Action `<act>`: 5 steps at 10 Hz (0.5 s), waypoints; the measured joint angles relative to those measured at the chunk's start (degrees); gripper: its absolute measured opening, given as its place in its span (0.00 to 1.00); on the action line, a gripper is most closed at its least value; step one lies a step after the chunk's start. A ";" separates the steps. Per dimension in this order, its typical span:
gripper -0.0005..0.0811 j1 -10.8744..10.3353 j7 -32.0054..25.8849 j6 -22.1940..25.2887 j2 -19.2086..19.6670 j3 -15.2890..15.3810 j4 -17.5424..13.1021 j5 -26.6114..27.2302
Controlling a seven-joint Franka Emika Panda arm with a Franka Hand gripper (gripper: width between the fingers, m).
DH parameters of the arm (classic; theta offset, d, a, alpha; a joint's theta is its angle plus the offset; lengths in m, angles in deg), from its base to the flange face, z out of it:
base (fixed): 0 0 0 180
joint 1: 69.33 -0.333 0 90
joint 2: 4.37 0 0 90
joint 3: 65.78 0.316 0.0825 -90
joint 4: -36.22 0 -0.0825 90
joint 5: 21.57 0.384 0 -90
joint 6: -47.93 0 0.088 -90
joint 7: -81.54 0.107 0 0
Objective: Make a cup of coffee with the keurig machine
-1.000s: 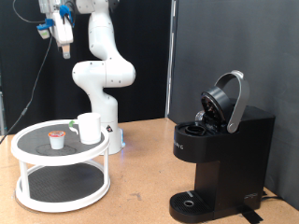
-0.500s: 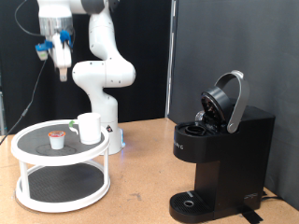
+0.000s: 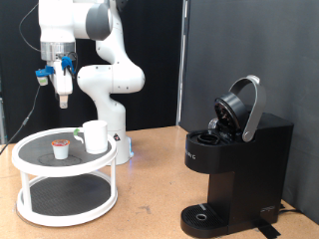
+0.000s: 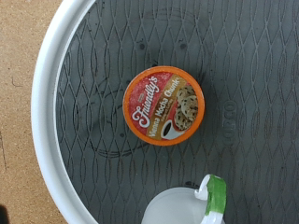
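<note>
The white cup [image 3: 96,136] stands on the top tier of a round white two-tier stand [image 3: 25,164], next to a small red-topped coffee pod [image 3: 62,148]. My gripper [image 3: 63,99] hangs high above the pod and points down, well clear of both. The black keurig machine [image 3: 237,164] stands at the exterior view's right with its lid raised. The wrist view looks straight down on the pod [image 4: 163,105], with the cup's rim [image 4: 177,210] at the frame edge. No fingers show in the wrist view.
The stand's top tier has a dark mesh surface [image 4: 234,65] inside a white rim [image 4: 45,103]. The arm's white base [image 3: 108,90] stands behind the stand. The tabletop [image 3: 150,199] is brown wood, with a black curtain behind.
The arm has swung down and slightly towards the exterior view's left, bringing the gripper lower above the stand. Cup, pod and machine have not moved.
</note>
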 joint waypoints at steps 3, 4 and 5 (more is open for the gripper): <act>0.91 -0.05 -2.38 0.28 0.05 -1.24 0.57 1.80; 0.91 -0.05 -2.43 -0.66 0.15 -1.66 1.35 1.71; 0.91 -0.03 -2.38 -2.24 0.47 -1.88 2.31 1.64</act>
